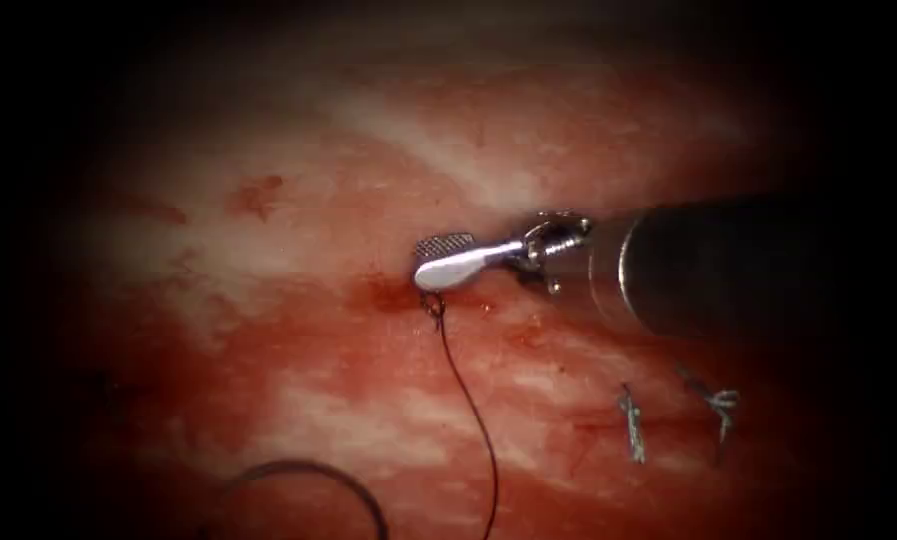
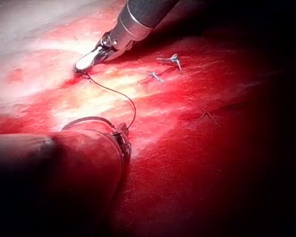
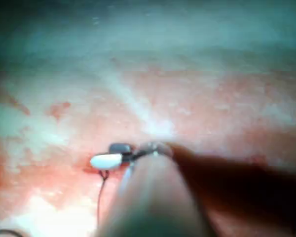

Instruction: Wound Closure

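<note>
My right tool [image 1: 433, 258] comes in from the right with its jaws open just above the tissue [image 1: 298, 220] and holds nothing. It also appears in the left wrist view [image 2: 81, 65] and the right wrist view [image 3: 106, 155]. Directly under its tips the dark thread [image 1: 465, 385] leaves the tissue at a small knot beside a red wet spot [image 1: 383, 292]. From there the thread [image 2: 116, 92] runs down to my left tool [image 2: 123, 134]. The left tool's jaws look shut on the curved needle [image 2: 89, 119] near its thread end. The needle [image 1: 308, 467] arcs free above the tissue.
Two finished stitches with short cut ends [image 1: 630, 425] [image 1: 718, 402] sit to the right of the thread, below the right tool's shaft [image 1: 728, 265]. Red fluid smears the tissue around the knot. The left tool's fluid-coated shaft [image 2: 54, 173] lies low over the tissue.
</note>
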Controlling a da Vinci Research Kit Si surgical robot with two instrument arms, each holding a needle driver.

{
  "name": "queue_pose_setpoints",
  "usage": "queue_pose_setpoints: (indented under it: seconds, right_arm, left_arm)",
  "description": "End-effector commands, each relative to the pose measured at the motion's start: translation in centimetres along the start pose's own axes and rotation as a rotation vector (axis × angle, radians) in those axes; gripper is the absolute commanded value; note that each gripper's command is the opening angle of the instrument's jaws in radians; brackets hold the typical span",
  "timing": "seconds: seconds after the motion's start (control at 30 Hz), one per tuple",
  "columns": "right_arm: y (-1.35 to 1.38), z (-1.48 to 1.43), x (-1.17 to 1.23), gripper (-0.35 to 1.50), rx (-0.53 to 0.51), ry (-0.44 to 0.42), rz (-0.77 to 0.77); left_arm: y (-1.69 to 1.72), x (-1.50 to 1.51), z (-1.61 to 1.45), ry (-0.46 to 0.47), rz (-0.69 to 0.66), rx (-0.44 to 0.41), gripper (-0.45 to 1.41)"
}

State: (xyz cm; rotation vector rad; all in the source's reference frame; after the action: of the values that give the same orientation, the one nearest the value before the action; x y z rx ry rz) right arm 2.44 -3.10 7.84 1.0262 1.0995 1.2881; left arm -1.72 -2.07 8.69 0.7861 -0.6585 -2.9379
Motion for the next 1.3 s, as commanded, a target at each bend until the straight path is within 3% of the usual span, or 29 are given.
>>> queue_pose_setpoints:
  seconds: [0.03, 0.17, 0.37, 0.53, 0.67, 1.0, 1.1, 1.17, 1.3]
  right_arm:
    - [0.03, 0.08, -0.02, 0.98, 0.005, -0.004, 0.008]
    - [0.01, 0.08, -0.02, 0.91, 0.014, -0.011, 0.038]
    - [-0.03, 0.05, -0.07, 0.49, 0.009, -0.05, 0.108]
    - [-0.06, 0.05, -0.1, 0.49, 0.016, -0.056, 0.113]
    - [-0.06, 0.07, -0.09, 0.31, 0.018, -0.052, 0.113]
    - [-0.03, 0.17, -0.05, 0.22, 0.029, -0.026, 0.113]
    - [-0.03, 0.16, -0.05, -0.03, 0.029, -0.027, 0.113]
    - [-0.03, 0.16, -0.05, -0.35, 0.029, -0.027, 0.143]
    - [-0.02, 0.17, -0.07, -0.35, 0.05, -0.086, 0.203]
  left_arm:
    - [0.07, 0.04, 0.06, 0.004, -0.002, -0.002, -0.45]
    - [0.07, 0.04, 0.06, 0.004, -0.001, -0.002, -0.45]
    - [0.07, 0.03, 0.06, 0.004, -0.001, -0.002, -0.45]
    - [0.07, 0.03, 0.07, 0.005, -0.001, -0.003, -0.45]
    - [0.07, 0.02, 0.07, 0.005, -0.001, -0.003, -0.45]
    - [0.09, 0.01, 0.05, 0.003, 0.0, -0.002, -0.45]
    - [0.09, 0.0, 0.04, 0.003, 0.001, -0.002, -0.45]
    - [0.09, 0.0, 0.04, 0.004, 0.001, -0.002, -0.45]
    - [0.09, 0.0, 0.03, 0.003, 0.001, -0.002, -0.45]
